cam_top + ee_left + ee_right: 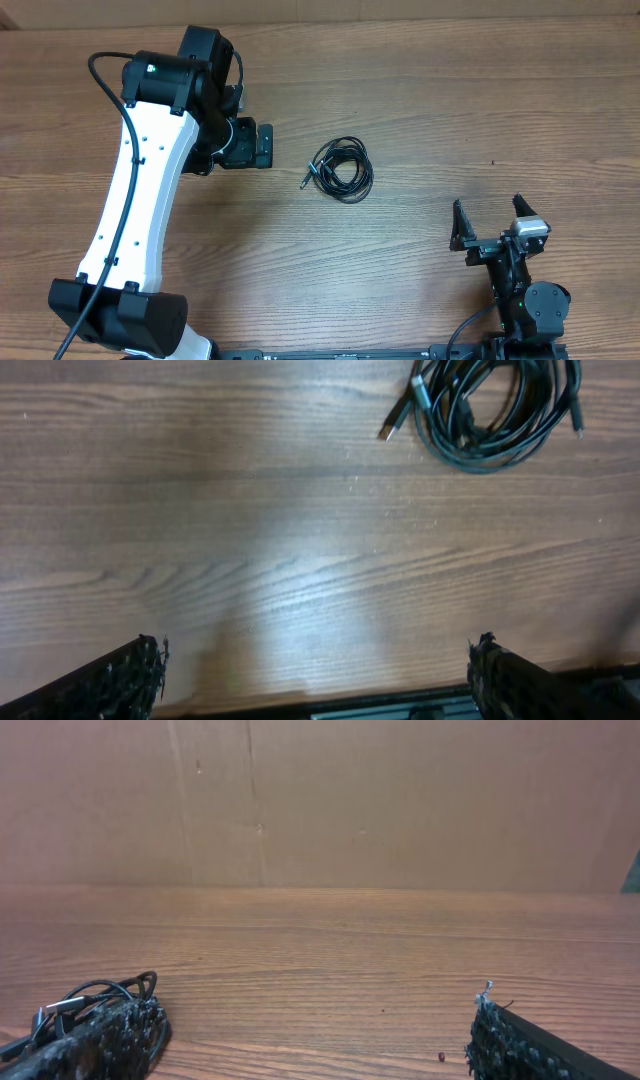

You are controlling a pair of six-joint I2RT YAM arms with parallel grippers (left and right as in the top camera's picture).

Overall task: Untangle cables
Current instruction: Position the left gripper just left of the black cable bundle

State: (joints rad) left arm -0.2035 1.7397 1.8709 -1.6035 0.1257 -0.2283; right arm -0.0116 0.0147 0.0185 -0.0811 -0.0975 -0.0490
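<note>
The cables lie as one small black coil on the wooden table, near the middle. A metal-tipped plug sticks out at the coil's left side. My left gripper hovers open just left of the coil, apart from it. In the left wrist view the cables sit at the top right, far from the left gripper, which holds nothing. My right gripper stands open near the front right, well away from the coil. In the right wrist view the cables show partly behind one finger of the open right gripper.
A brown cardboard wall closes off the far side of the table. A dark rail runs along the table's near edge. A tiny dark speck lies on the wood near the right gripper.
</note>
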